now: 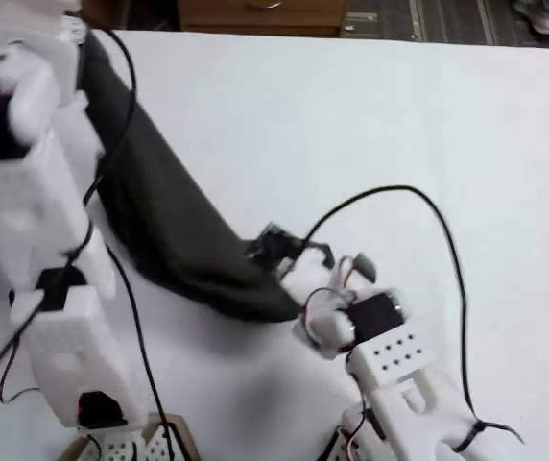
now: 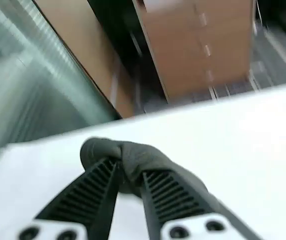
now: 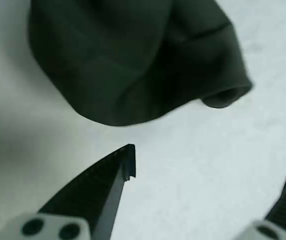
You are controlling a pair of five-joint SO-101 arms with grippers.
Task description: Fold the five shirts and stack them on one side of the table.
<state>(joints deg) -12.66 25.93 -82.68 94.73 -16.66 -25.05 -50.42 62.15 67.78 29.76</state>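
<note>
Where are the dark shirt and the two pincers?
dark shirt (image 1: 159, 221), high view, middle of the cloth
left pincer (image 2: 129, 172), left wrist view, between its tips
right pincer (image 3: 212, 164), right wrist view, between its open tips

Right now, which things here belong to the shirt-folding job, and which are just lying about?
Belongs to the job:
dark shirt
left gripper, shut on a bunch of the shirt
right gripper, open beside the shirt
white table

Just about:
wooden cabinet beyond the table
black cable arching over the table
</note>
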